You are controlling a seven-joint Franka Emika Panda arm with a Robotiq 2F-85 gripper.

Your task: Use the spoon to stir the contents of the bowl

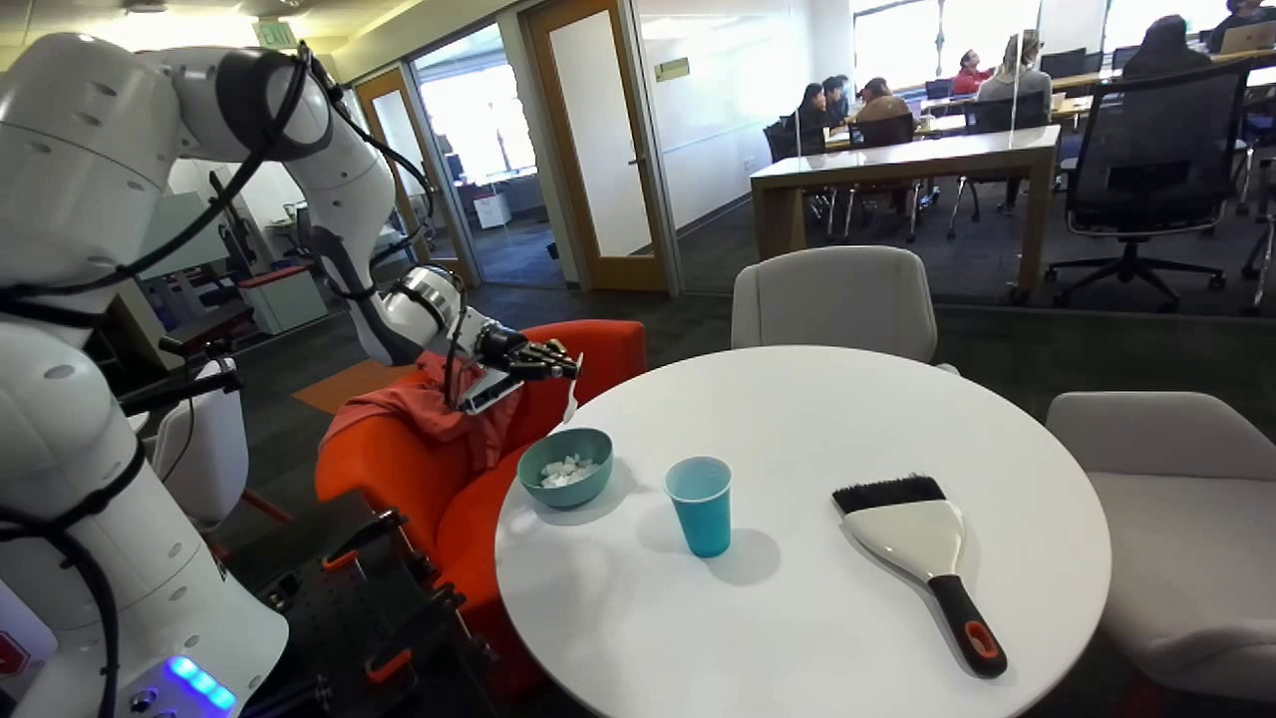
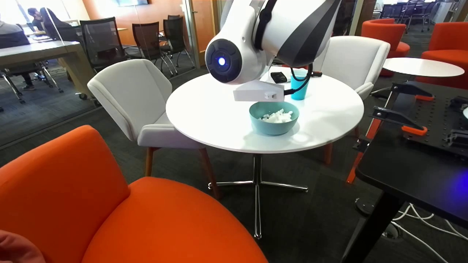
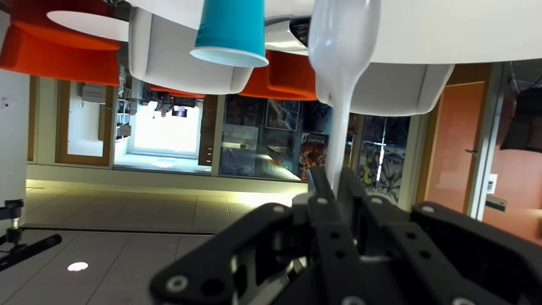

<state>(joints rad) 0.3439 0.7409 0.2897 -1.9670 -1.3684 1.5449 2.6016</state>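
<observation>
The teal bowl stands upright on the white table near its edge. It also shows in an exterior view. The contents are white chunks inside it, also visible in an exterior view. My gripper is shut on the handle of a white spoon, above the bowl. The spoon's head hangs down, apart from the contents. In the wrist view, which stands upside down, the spoon extends out from between the fingertips. The bowl is out of the wrist view. The arm hides gripper and spoon in an exterior view.
A bright blue cup stands on the table beside the bowl; it also shows in the wrist view. A brush with a black handle lies farther along. An orange chair and grey chairs surround the table.
</observation>
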